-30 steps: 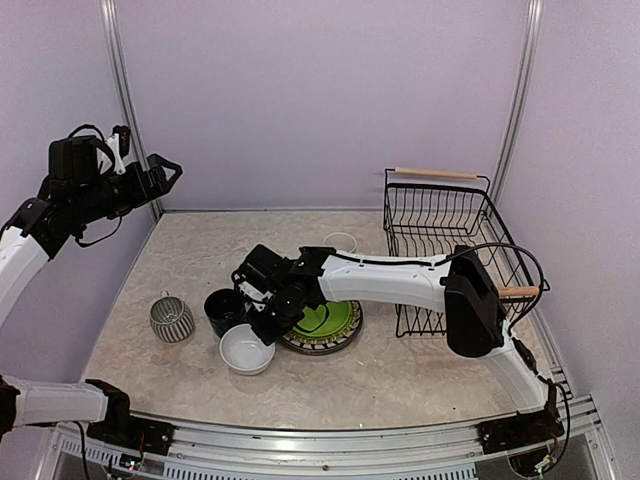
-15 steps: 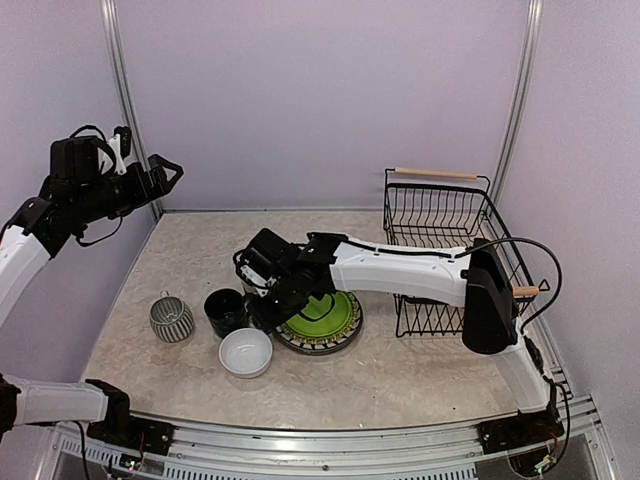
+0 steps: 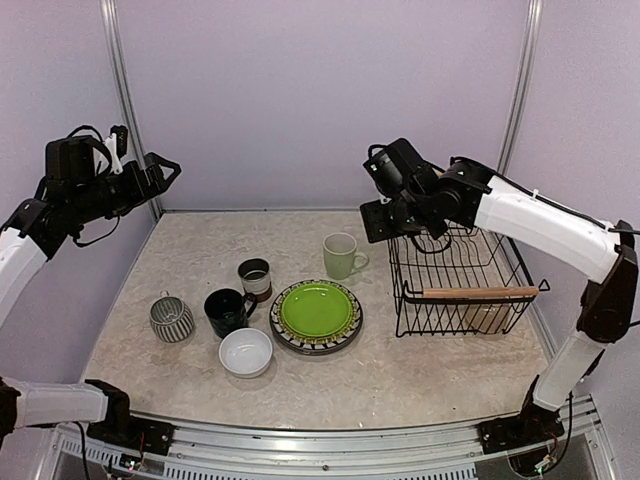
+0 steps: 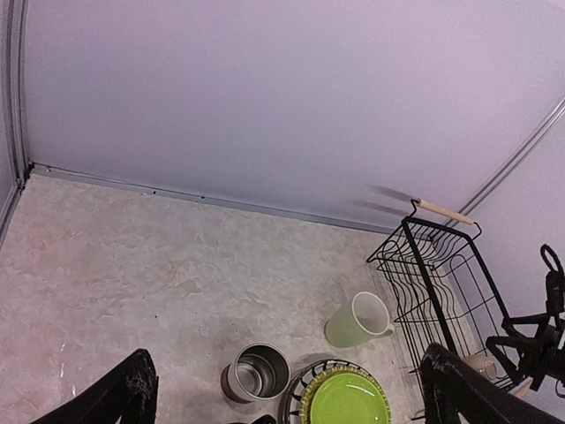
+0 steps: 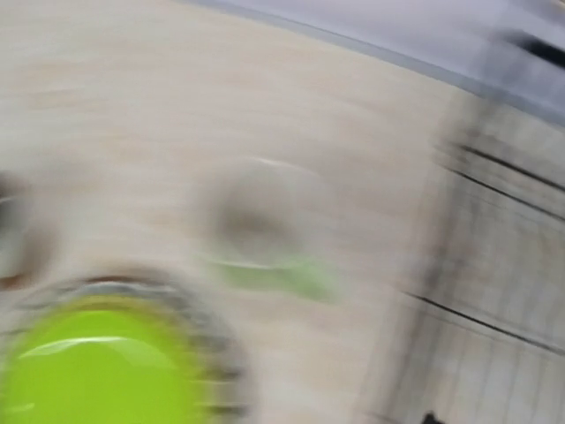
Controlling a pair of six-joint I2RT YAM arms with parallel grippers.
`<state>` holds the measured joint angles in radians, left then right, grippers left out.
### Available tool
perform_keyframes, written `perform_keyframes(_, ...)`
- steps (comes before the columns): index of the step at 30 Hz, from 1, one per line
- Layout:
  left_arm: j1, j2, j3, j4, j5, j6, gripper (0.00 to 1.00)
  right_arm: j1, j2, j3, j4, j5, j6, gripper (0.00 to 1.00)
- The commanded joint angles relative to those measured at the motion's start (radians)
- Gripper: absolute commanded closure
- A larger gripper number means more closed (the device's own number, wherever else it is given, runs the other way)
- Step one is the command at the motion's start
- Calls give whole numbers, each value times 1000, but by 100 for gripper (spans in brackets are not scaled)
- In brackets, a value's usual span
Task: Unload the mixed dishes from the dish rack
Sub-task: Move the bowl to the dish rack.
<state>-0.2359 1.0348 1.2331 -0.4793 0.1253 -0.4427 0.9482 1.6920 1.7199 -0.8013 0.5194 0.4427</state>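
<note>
Marbled counter [image 3: 180,250] carries most dishes [image 3: 316,310]; the dish rack [image 3: 455,255] at right holds one pale piece [image 3: 484,318]. We should lower our right claw [image 3: 380,221], partly open, straight inside; left claw [image 3: 160,172] gapes.

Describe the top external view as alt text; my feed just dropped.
The right gripper hangs over the far left corner of the black wire dish rack. Left of it sit a pale green mug, brown-white mug, dark teal mug, striped cup, white bowl and lime-green plate; the left gripper is raised at far left.
</note>
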Motion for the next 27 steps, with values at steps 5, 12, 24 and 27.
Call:
perform_keyframes(5,9,-13,0,8,28,-13,1,-199,-178,-206,-241,197,229,20)
perform_keyframes(12,9,-6,5,8,59,-23,1,-432,-375,-395,-216,21,267,14)
perform_keyframes(24,10,9,10,2,76,-27,1,-624,-228,-512,-185,-262,106,20)
perform_keyframes(27,10,21,18,-2,91,-26,1,-625,-185,-525,-157,-290,92,20)
